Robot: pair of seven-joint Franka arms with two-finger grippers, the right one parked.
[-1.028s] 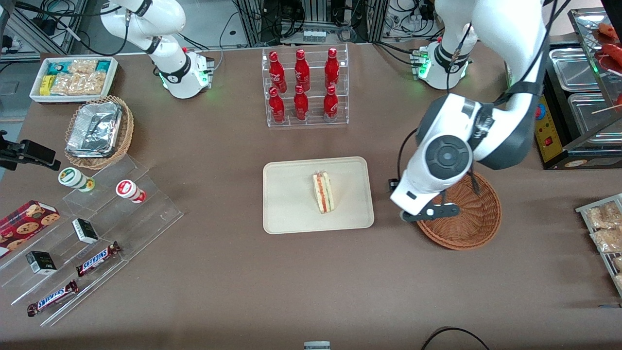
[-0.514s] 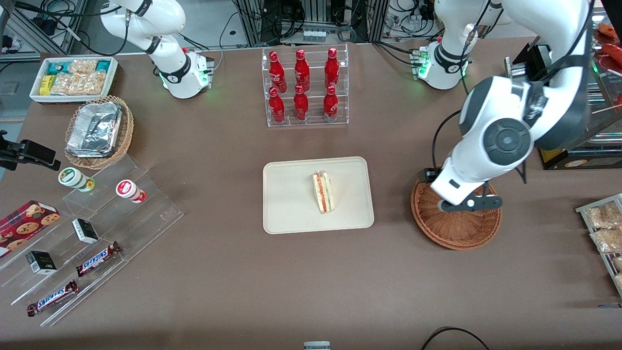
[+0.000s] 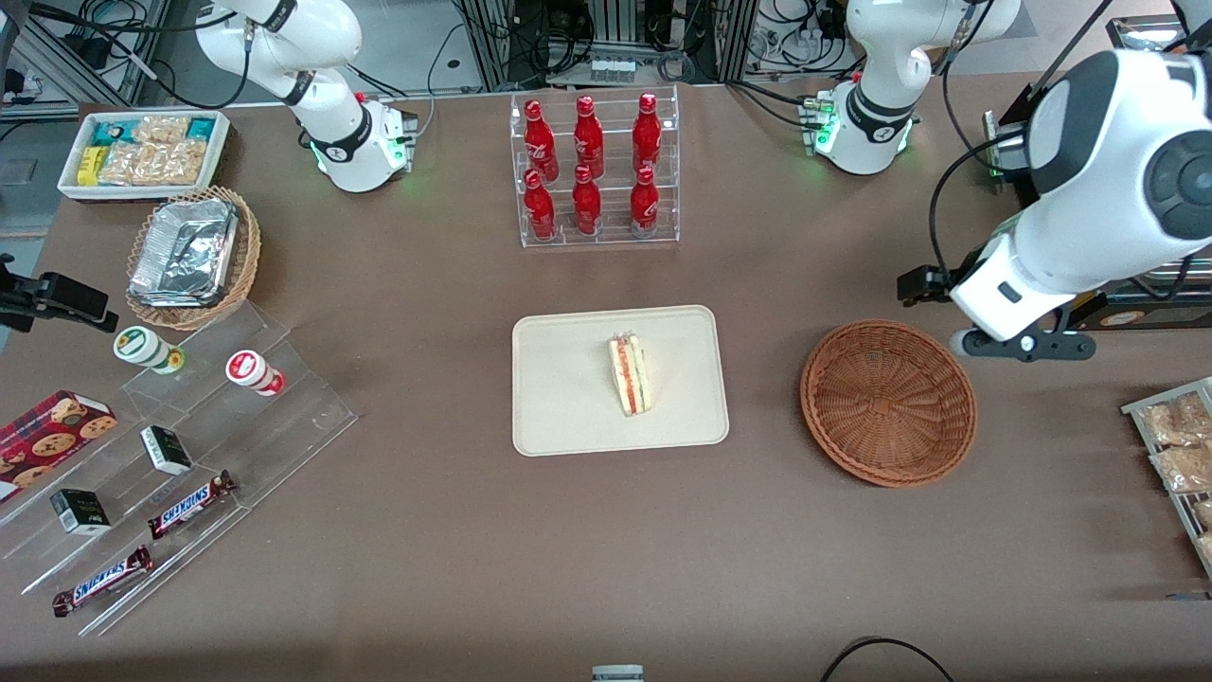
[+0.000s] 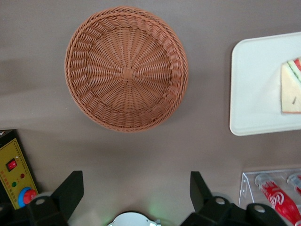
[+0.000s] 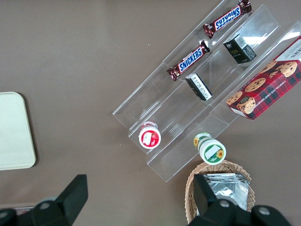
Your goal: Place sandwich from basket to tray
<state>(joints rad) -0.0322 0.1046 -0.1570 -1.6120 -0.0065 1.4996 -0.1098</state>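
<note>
The sandwich (image 3: pixel 630 374) lies on the cream tray (image 3: pixel 568 417) at the middle of the table, filling edge up. The reddish-brown basket (image 3: pixel 888 403) sits empty beside the tray, toward the working arm's end. My left gripper (image 3: pixel 1021 345) hangs high above the table beside the basket, a little farther from the front camera than it. It is open and empty. In the left wrist view the gripper (image 4: pixel 135 181) has its jaws wide apart over bare table, with the basket (image 4: pixel 126 68), the tray (image 4: pixel 254 94) and the sandwich (image 4: pixel 291 87) all in sight.
A clear rack of red bottles (image 3: pixel 592 170) stands farther from the camera than the tray. A yellow control box (image 4: pixel 16 172) and snack trays (image 3: pixel 1174 445) lie at the working arm's end. A foil-filled tan basket (image 3: pixel 189 256) and an acrylic snack stand (image 3: pixel 189 455) lie at the parked arm's end.
My left gripper has moved off from above the basket toward the working arm's end of the table and higher up. The whole basket now shows. The sandwich and tray have not moved.
</note>
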